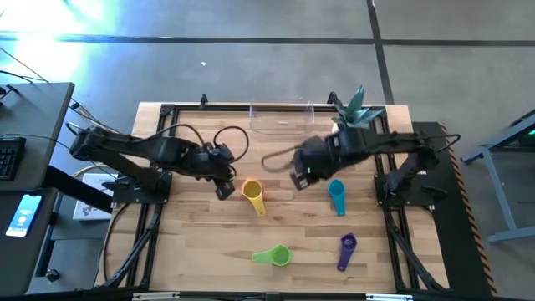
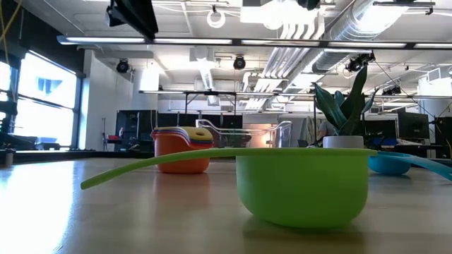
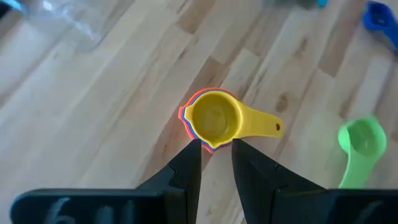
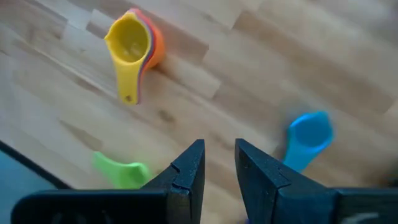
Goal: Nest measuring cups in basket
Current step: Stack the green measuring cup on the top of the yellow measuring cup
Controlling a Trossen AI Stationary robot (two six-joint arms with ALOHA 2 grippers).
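Observation:
A stack of nested cups, yellow on top with orange, red and blue rims below [image 1: 253, 193] [image 3: 213, 119] [image 2: 182, 151], stands on its base mid-table. My left gripper [image 1: 224, 191] [image 3: 217, 151] hovers open just to the stack's left, its fingertips well above the cups. My right gripper [image 1: 297, 178] [image 4: 219, 152] hangs open above bare wood between the stack [image 4: 133, 41] and the teal cup [image 1: 337, 196] [image 4: 307, 139]. The green cup [image 1: 273, 256] [image 2: 304, 185] and the purple cup [image 1: 346, 251] lie near the table's near edge. The clear basket [image 1: 282, 119] [image 2: 263, 134] sits at the far edge.
A small white pot with a green plant [image 1: 354, 109] [image 2: 344, 116] stands just right of the basket. Bare wood lies between the stack and the basket. A desk with a keyboard and a phone [image 1: 23, 213] is beyond the table's left side.

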